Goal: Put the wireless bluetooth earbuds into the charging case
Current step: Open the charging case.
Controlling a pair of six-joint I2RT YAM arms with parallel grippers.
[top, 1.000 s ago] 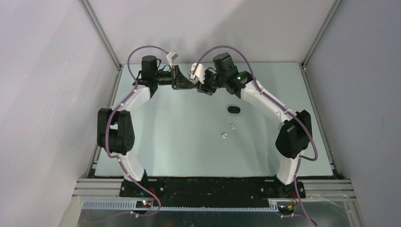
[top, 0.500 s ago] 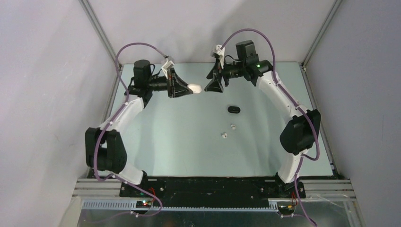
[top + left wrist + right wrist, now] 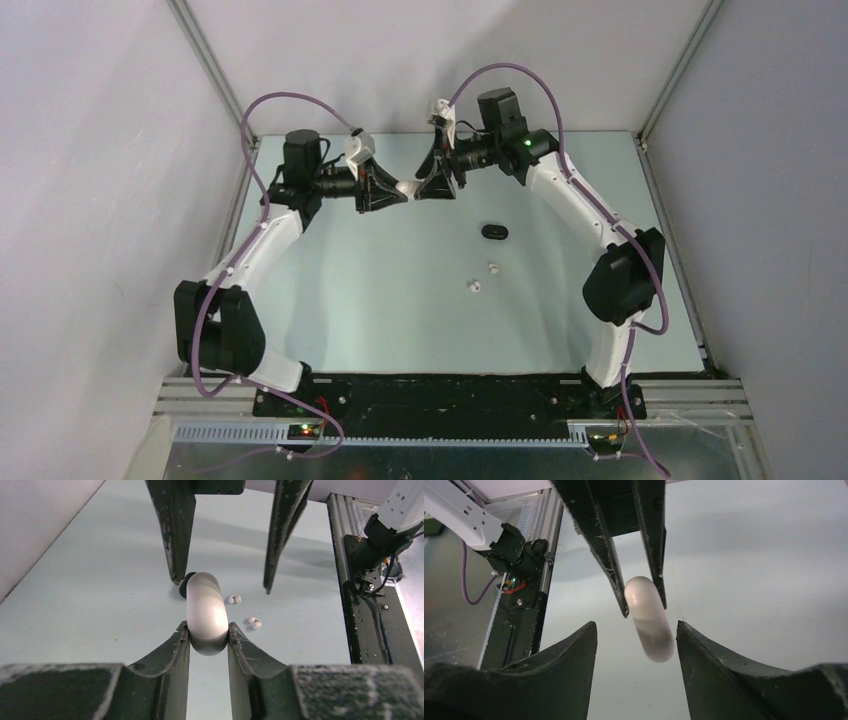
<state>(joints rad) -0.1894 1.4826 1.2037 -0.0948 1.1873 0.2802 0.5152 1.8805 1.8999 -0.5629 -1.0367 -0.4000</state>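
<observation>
Left wrist view showed the left gripper [image 3: 207,625] pinching the near end of the white charging case [image 3: 205,607], held above the table [image 3: 100,605] with its free end toward 12 o'clock, probably so the other arm could open the lid. The right gripper [image 3: 221,585] stood spread either side of that end, not gripping. The white earbuds [image 3: 234,599] lay below at 3 o'clock, awaiting pickup.

Glossy smooth white plastic case [image 3: 206,611], left tool [image 3: 207,630] matt black with rough, pale-scuffed finger edges, matt pale blue-green surface [image 3: 90,605], small white plastic buds [image 3: 234,599], dull grey metal rail [image 3: 340,570], smooth purple-sheathed cable [image 3: 463,575]
</observation>
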